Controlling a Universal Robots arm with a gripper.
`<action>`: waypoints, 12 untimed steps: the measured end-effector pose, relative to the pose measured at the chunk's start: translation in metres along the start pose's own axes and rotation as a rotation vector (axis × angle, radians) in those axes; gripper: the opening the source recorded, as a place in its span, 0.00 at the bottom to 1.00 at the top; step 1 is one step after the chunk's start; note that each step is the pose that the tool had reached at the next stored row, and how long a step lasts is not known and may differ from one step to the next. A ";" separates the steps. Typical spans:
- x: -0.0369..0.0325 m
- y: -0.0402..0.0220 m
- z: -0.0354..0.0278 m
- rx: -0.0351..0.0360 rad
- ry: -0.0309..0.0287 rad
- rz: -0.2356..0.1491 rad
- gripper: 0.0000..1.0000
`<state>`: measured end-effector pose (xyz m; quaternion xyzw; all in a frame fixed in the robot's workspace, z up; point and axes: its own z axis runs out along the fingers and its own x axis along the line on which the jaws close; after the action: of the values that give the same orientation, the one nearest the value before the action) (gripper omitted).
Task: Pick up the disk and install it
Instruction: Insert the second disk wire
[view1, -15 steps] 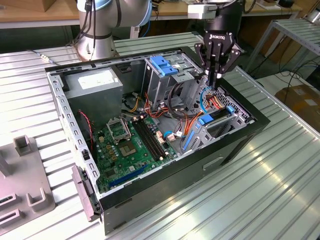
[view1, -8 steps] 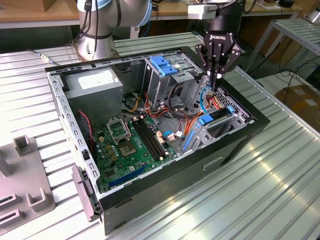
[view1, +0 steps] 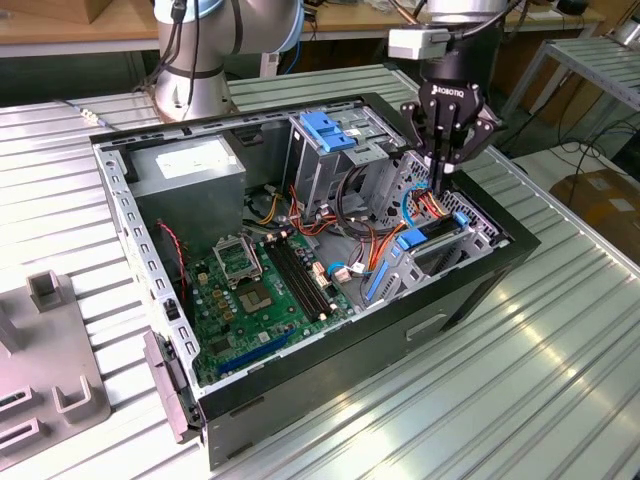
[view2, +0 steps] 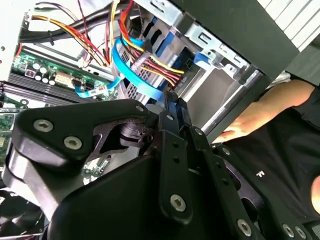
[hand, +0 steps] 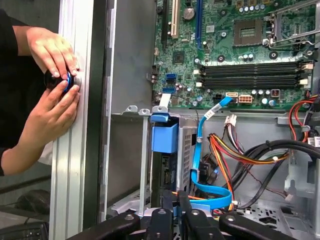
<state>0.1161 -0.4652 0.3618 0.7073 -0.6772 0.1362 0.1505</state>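
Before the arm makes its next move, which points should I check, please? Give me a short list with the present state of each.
1. Gripper position: ok. The gripper hangs over the drive bay at the front of the case.
2. Fingers: ok. They are shut, with nothing visible between them.
3. Disk in the bay: cannot tell. Its blue bracket sits in the bay, but whether it is fully seated does not show.
4. Cables clear: not ok. The blue cable and coloured wires run right beside the fingers.
5. People clear: not ok. A person's hands rest on the table rail beside the case.
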 end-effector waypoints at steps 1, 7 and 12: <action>0.0015 0.0013 0.0011 0.0002 -0.0026 0.000 0.16; 0.0130 0.0088 0.0103 0.0019 -0.0316 0.000 0.16; 0.0271 0.0136 0.0197 0.0058 -0.1022 -0.001 0.16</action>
<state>0.1035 -0.4984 0.3549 0.7140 -0.6833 0.1018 0.1137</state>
